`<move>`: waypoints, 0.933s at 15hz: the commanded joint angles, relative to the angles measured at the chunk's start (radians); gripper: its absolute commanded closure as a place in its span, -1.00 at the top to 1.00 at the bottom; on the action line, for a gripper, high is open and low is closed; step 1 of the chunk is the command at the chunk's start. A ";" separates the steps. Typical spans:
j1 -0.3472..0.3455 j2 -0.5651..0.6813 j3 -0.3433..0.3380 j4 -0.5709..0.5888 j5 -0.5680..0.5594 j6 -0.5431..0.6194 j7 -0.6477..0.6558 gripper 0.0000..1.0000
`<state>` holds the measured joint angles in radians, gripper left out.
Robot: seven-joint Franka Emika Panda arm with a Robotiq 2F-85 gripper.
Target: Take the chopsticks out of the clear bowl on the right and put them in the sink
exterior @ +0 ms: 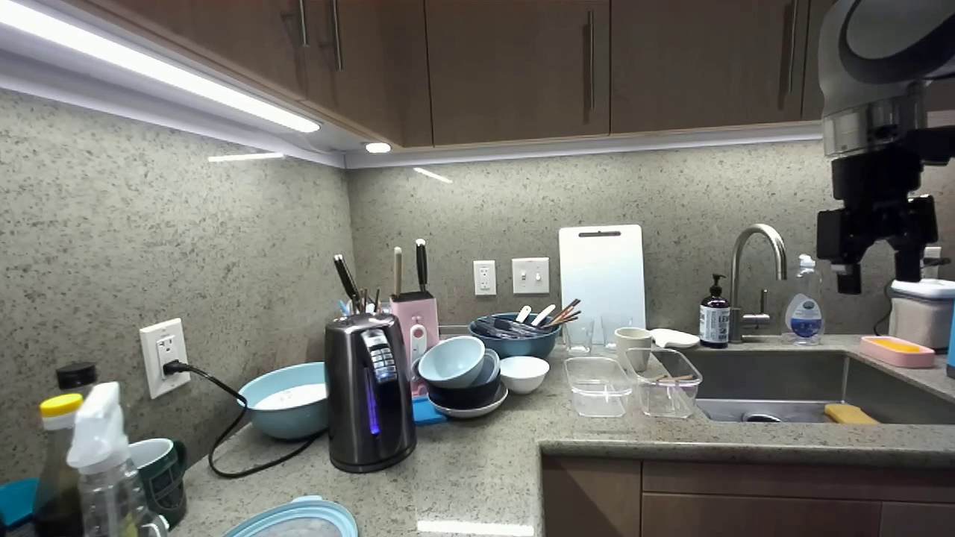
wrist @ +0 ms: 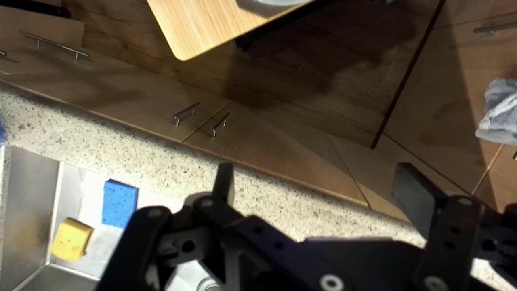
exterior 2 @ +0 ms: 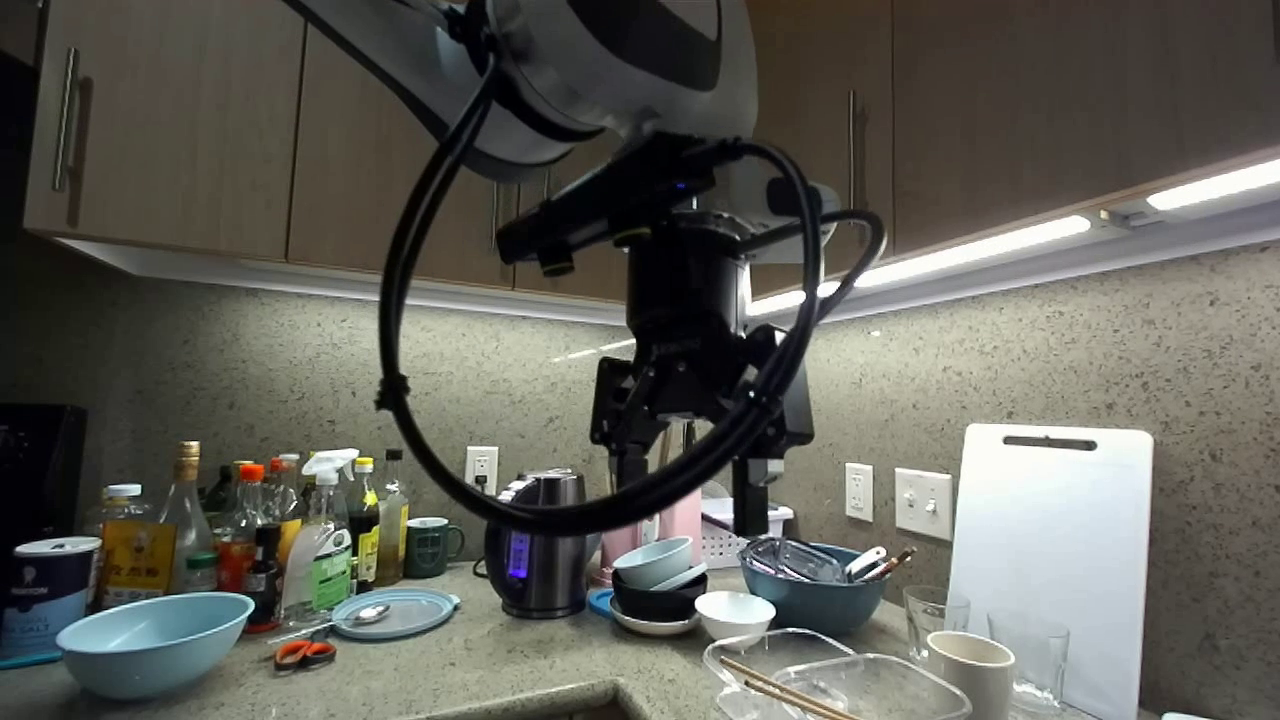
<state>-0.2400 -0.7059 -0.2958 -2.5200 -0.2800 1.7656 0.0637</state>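
Standing near the chopsticks (exterior 2: 783,686): mug (exterior 2: 977,680), glass tumblers (exterior 2: 935,618).

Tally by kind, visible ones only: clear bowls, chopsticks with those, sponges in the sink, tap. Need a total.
Clear bowls: 2
Chopsticks with them: 2
Sponges in the sink: 2 (1 blue, 1 yellow)
Tap: 1
Total: 7
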 commanded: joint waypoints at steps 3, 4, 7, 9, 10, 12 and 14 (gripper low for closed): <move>-0.041 0.251 -0.028 0.097 0.006 0.221 -0.021 1.00; -0.044 0.295 -0.034 0.129 0.006 0.226 -0.044 1.00; -0.045 0.399 -0.040 0.219 0.011 0.192 -0.067 1.00; -0.050 0.361 -0.028 0.180 0.008 0.211 -0.036 1.00; -0.050 0.384 -0.028 0.197 0.007 0.210 -0.036 1.00; -0.049 0.403 -0.029 0.210 0.007 0.210 -0.035 1.00; -0.026 0.447 -0.042 0.230 0.083 0.234 -0.072 1.00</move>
<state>-0.2656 -0.3046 -0.3435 -2.3107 -0.2710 1.9763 0.0348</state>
